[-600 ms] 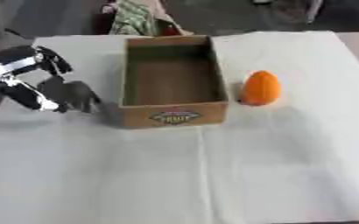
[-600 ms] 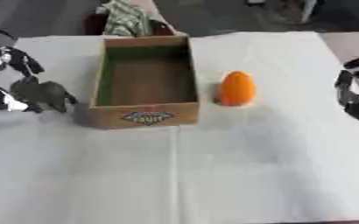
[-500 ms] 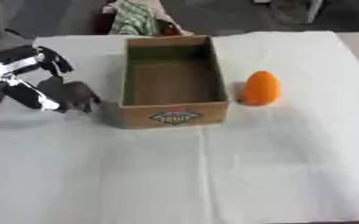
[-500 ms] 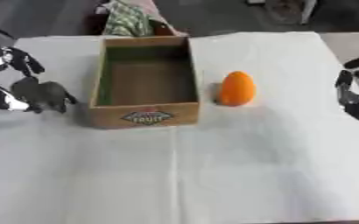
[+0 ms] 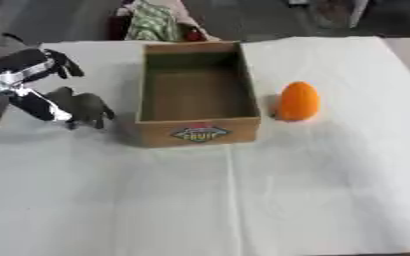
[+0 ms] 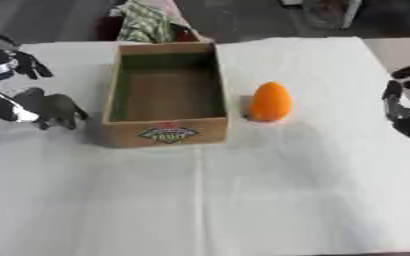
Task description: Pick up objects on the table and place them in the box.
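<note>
One label noted: a diamond-shaped sticker (image 5: 199,133) on the near front wall of the cardboard box (image 5: 197,93) reads "FRUIT". Smaller lettering on it is illegible. No other text legible.

Table (image 5: 313,190): white cloth cover. Box (image 5: 197,134): brown cardboard, darker greenish-brown inside, small red-and-green label with pale lettering on front wall. Egg-shaped fruit (image 5: 298,101): plain bright orange. Small animal figure (image 5: 84,107): dull grey-brown. Left hand (image 5: 29,82): black with silver-white parts. Right hand (image 6: 407,107): black. Cloth (image 5: 152,24) beyond table: green-and-white check.
</note>
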`<state>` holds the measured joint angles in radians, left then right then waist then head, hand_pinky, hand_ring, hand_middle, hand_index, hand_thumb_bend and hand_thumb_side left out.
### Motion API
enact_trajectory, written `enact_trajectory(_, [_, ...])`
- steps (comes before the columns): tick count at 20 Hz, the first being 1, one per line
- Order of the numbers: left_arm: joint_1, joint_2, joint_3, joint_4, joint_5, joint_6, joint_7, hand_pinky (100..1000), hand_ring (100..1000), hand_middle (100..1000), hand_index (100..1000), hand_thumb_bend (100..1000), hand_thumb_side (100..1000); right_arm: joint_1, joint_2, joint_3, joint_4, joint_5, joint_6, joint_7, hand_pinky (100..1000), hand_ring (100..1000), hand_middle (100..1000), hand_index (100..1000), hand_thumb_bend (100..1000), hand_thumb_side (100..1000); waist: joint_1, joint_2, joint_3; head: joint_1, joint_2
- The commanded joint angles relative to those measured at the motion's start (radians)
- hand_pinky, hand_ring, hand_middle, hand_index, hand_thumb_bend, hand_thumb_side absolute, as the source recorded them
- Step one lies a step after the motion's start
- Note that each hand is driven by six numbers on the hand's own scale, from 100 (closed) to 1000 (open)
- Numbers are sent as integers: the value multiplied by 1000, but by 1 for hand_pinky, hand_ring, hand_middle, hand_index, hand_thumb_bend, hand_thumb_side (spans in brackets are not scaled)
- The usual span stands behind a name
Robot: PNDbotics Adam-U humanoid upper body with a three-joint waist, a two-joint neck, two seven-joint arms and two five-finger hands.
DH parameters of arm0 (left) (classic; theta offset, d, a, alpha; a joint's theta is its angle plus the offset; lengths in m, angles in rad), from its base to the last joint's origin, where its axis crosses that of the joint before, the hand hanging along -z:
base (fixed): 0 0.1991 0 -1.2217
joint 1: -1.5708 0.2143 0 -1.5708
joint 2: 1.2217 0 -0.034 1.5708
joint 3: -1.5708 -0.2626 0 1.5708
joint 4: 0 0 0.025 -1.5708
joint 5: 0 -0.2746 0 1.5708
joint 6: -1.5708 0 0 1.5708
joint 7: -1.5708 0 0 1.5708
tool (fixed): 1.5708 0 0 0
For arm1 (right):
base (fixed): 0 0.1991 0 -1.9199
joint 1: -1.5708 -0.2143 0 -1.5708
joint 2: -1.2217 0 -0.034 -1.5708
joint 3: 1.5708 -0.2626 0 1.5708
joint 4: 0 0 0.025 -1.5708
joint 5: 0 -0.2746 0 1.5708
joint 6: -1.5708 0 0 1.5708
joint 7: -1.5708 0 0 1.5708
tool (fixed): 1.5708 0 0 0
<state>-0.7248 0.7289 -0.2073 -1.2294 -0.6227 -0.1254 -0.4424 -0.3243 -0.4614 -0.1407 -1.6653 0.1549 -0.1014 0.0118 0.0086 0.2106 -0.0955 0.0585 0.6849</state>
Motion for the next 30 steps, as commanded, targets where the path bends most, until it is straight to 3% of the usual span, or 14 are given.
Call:
enact_trajectory(1, [-32,-1,6,39,-23,-22,3,823,745,716,800,598,174,-8,-18,-4,-5,-7,-2,2,759,799,618,627,100,100,-2,-17,-3,0,-1])
enact_trajectory(8, [-49,-38,12,124,-34,-59,-26,798,709,688,793,567,146,-9,-15,-4,-5,-8,-2,2,759,799,618,626,100,100,-3,-15,-7,2,-2])
enact_trajectory(13, [-53,-54,16,157,-45,-67,-36,770,657,646,779,496,109,-9,-14,-4,-5,-8,-2,2,760,799,618,626,100,100,-4,-14,-8,2,-5])
enact_trajectory(18, [-54,-57,17,166,-52,-70,-32,770,657,646,779,496,109,-9,-13,-4,-5,-9,-2,2,760,799,618,626,100,100,-5,-14,-9,2,-6])
enact_trajectory(19, [-55,-56,19,166,-53,-68,-30,615,401,413,652,100,100,-9,-13,-5,-5,-9,-2,2,760,799,618,626,100,100,-5,-14,-8,2,-5])
enact_trajectory(26, [-58,-18,41,72,-3,-26,-27,562,271,276,513,100,100,-8,-16,-6,-3,-7,-1,1,760,800,618,626,100,100,-5,-17,-3,-2,0])
enact_trajectory(30, [-57,-2,45,19,26,-9,-57,562,271,276,513,100,100,-7,-17,-6,-3,-7,-2,1,760,800,618,626,100,100,-5,-18,-3,-2,1])
